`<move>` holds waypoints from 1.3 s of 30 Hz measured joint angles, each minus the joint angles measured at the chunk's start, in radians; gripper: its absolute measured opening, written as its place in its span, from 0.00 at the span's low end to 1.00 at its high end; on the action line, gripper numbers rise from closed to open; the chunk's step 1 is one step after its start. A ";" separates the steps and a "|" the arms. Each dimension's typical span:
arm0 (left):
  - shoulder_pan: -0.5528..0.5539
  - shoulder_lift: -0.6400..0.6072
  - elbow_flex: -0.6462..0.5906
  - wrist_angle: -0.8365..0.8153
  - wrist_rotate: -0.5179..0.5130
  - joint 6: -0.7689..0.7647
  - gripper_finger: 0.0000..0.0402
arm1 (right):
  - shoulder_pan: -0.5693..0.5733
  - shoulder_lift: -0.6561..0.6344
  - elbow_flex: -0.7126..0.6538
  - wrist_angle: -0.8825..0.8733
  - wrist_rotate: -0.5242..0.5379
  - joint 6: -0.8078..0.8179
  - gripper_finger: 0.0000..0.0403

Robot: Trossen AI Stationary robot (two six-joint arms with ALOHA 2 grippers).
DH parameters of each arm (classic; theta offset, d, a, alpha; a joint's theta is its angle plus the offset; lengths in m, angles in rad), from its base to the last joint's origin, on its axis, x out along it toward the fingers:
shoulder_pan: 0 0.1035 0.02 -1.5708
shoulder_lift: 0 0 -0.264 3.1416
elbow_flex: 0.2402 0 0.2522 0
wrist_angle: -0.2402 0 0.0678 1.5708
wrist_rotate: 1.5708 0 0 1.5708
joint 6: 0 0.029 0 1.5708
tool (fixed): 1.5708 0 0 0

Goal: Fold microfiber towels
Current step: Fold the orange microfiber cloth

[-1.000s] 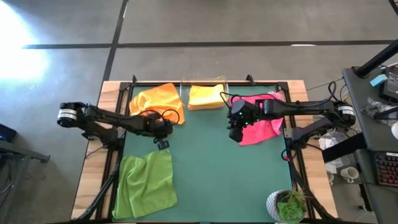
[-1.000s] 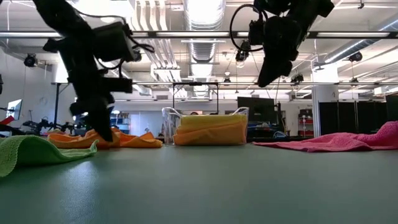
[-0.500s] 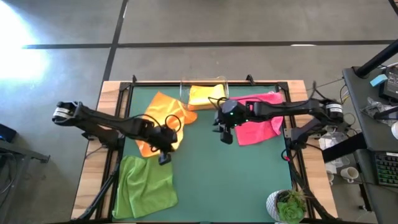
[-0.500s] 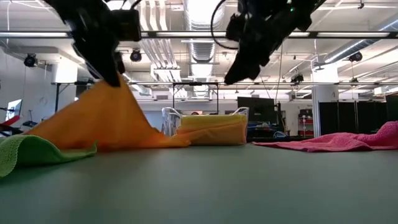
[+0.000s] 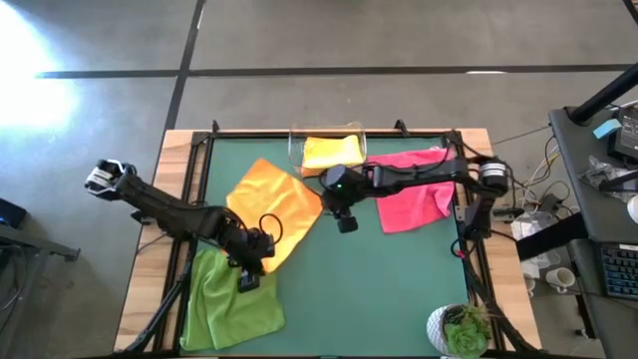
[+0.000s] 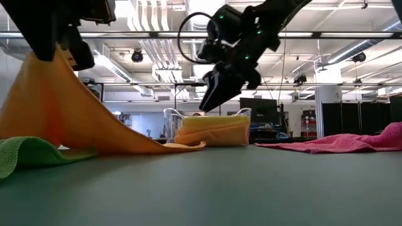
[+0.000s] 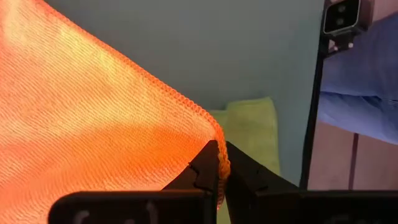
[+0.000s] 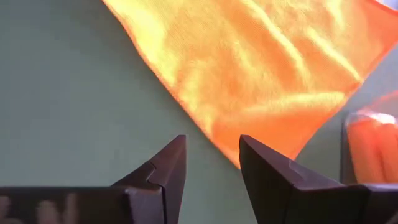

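The green table (image 5: 379,289) fills the middle of the room, framed in black rails on a wooden base. Largest on it is the orange towel (image 5: 271,209), spread slantwise across the left half; one corner is pinched tight in the left gripper (image 5: 247,274) and raised off the surface, so from table height the cloth rises like a tent from its far corner, which rests on the mat just in front of the clear bin (image 5: 325,133). The lime green towel (image 5: 232,294) lies rumpled at the near left, partly under the lifted orange edge, and the left arm reaches over it. The hot pink towel (image 5: 416,191) lies loosely spread at the far right, well apart from the orange one. Against the far rail, the bin holds a folded yellow towel (image 5: 332,153) on top of a folded orange towel (image 6: 211,135). The right gripper (image 5: 344,212) hangs above the mat just beside the far corner of the spread orange cloth, its two fingers (image 8: 168,171) parted and holding nothing; from its wrist, the corner's tip sits between them, lower down on the mat. A small potted plant (image 5: 461,329) stands at the near right corner.
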 joint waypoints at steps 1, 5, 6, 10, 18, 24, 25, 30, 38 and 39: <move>-0.010 0.000 0.000 0.000 0.002 -0.013 0.00 | 0.000 0.018 0.018 -0.010 -0.007 -0.009 0.33; -0.047 0.000 0.000 0.001 0.039 -0.051 0.00 | 0.000 0.081 0.092 -0.096 -0.069 -0.057 0.30; -0.055 0.000 0.000 0.001 0.046 -0.060 0.00 | 0.000 0.097 0.109 -0.122 -0.070 -0.074 0.30; -0.086 0.000 -0.001 0.000 0.063 -0.099 0.00 | 0.000 0.148 0.150 -0.165 -0.070 -0.128 0.29; -0.121 0.000 -0.009 -0.001 0.063 -0.221 0.00 | 0.013 0.220 0.188 -0.219 -0.077 -0.174 0.34; -0.121 0.000 -0.012 0.000 0.060 -0.235 0.00 | 0.014 0.261 0.235 -0.219 -0.041 -0.210 0.36; -0.121 0.000 -0.012 0.000 0.060 -0.235 0.00 | 0.013 0.269 0.238 -0.225 -0.022 -0.213 0.36; -0.121 0.000 -0.012 0.000 0.060 -0.235 0.00 | 0.013 0.288 0.245 -0.305 -0.017 -0.221 0.36; -0.121 0.000 -0.014 0.000 0.054 -0.235 0.00 | 0.011 0.287 0.234 -0.270 0.022 -0.223 0.36; -0.121 0.000 -0.015 0.000 0.052 -0.235 0.00 | 0.011 0.287 0.234 -0.254 0.039 -0.223 0.36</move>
